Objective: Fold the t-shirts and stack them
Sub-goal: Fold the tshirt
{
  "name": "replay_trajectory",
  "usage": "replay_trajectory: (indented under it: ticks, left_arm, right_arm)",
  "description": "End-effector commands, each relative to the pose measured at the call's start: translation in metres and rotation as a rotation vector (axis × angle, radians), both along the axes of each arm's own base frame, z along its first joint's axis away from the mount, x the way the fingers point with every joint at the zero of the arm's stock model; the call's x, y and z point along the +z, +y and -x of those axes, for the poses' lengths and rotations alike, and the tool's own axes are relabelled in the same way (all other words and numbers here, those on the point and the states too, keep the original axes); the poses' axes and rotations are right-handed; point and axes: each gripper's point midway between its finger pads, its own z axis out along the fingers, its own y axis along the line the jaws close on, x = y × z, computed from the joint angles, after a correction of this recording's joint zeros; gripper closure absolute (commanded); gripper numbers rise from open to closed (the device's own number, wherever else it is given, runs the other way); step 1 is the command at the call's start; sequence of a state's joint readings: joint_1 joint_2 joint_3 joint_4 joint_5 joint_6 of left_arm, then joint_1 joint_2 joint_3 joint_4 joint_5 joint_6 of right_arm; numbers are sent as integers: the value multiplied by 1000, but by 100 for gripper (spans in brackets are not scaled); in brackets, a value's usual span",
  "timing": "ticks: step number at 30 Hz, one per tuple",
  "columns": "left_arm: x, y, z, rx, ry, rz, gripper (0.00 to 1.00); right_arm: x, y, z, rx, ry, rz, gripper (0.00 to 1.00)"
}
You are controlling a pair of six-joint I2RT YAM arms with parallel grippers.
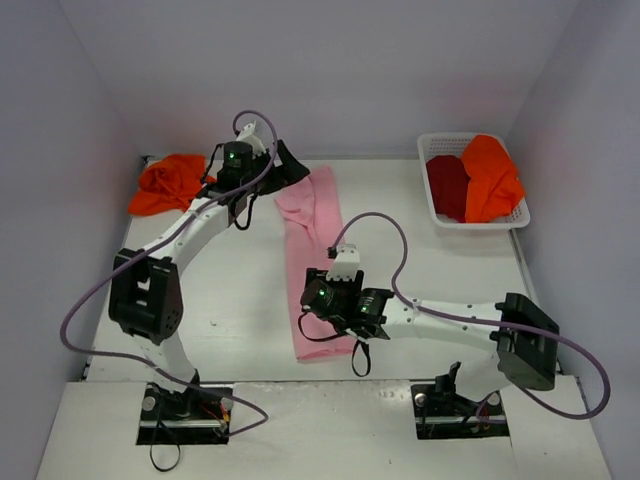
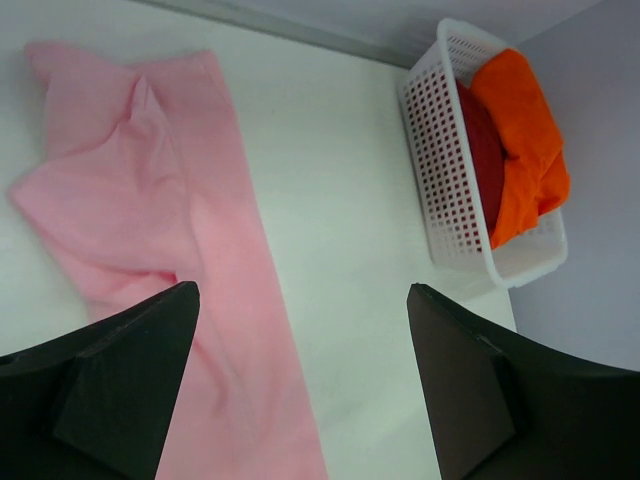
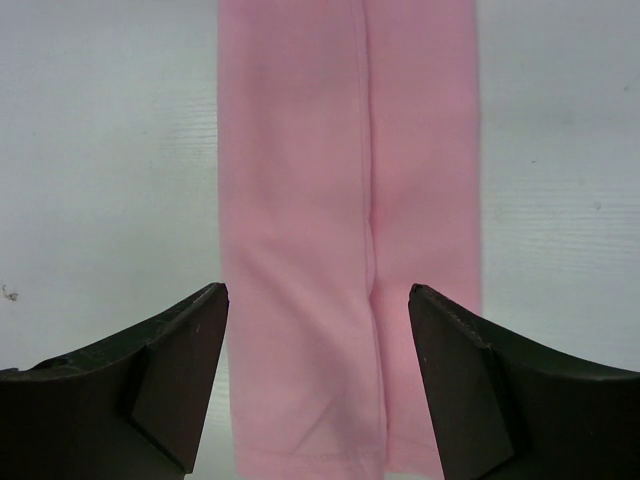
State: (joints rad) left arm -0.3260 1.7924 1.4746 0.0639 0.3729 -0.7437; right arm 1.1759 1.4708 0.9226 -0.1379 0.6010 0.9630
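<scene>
A light pink t-shirt (image 1: 312, 235) lies folded into a long narrow strip down the middle of the table. My left gripper (image 1: 283, 166) hovers open over its rumpled far end (image 2: 130, 180), nothing between the fingers (image 2: 130, 380). My right gripper (image 3: 317, 292) hangs open above the strip's near end, its hem (image 3: 310, 455) just below the fingertips. In the top view the right gripper (image 1: 314, 299) covers part of the strip. A bright orange t-shirt (image 1: 165, 185) sits crumpled at the back left. Another orange t-shirt (image 1: 490, 178) and a dark red one (image 1: 447, 185) lie in the basket.
The white latticed basket (image 1: 480, 222) stands at the back right corner, also seen in the left wrist view as the basket (image 2: 440, 170). Grey walls close in the table on the left, back and right. The left arm's cable loops over the table's left side.
</scene>
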Motion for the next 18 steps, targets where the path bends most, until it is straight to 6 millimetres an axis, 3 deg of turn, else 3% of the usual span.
replay_trajectory:
  ticks: [1, 3, 4, 6, 7, 11, 16, 18]
  left_arm:
    - [23, 11, 28, 49, -53, -37, 20]
    - [25, 16, 47, 69, -42, -46, 20]
    - [7, 19, 58, 84, 8, -56, 20]
    - [0, 28, 80, 118, 35, -76, 20]
    - [-12, 28, 100, 113, 57, -78, 20]
    - [-39, 33, 142, 143, 119, -80, 20]
    - [-58, 42, 178, 168, 156, -45, 20]
    - [-74, 44, 191, 166, 207, -68, 20]
  right_arm:
    - [23, -29, -7, -61, -66, 23, 31]
    - [19, -42, -6, -85, -53, 25, 31]
    - [14, -48, -5, -90, -25, 21, 31]
    - [16, -65, -11, -132, -16, -11, 31]
    - [10, -74, -9, -141, -11, -3, 31]
    - [14, -98, -16, -188, -9, -29, 31]
    - [7, -98, -17, -176, 29, -36, 32]
    - [-2, -95, -15, -166, 56, -33, 32]
